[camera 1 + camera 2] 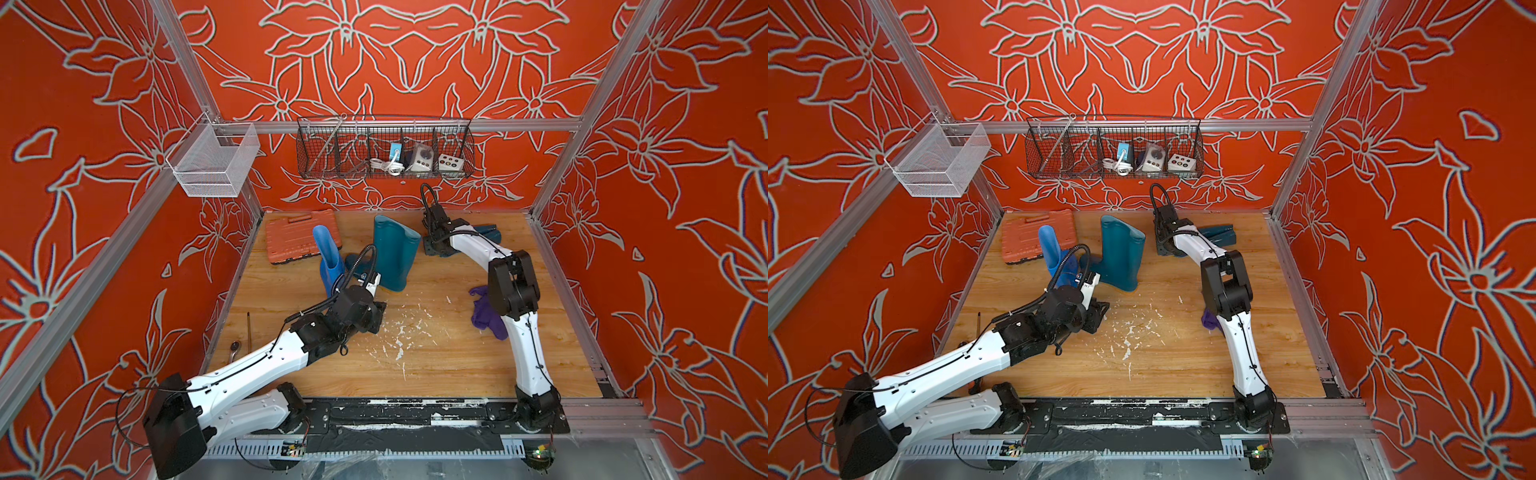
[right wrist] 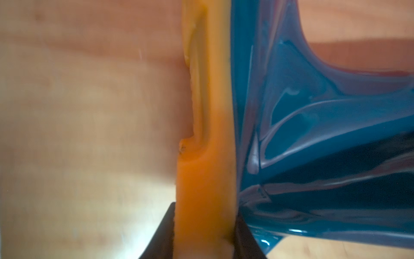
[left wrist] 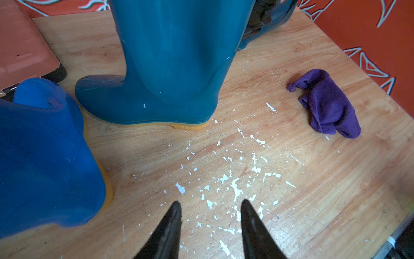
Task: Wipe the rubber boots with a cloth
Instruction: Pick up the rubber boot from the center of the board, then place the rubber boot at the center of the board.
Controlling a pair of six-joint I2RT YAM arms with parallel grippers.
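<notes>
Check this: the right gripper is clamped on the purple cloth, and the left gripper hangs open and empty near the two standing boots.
One error. The right gripper is clamped on the orange sole of the lying teal boot, as the right wrist view shows; the purple cloth lies loose. The left gripper does hang open and empty near the standing blue boot and standing teal boot.

Orange case [image 1: 297, 241] far left on wood table [image 1: 457, 357]; white flecks [image 1: 399, 332] mid-table; ratchet [image 1: 236, 345] near left. Wire basket [image 1: 316, 174] on far wall, mesh basket [image 1: 216, 166] left.
</notes>
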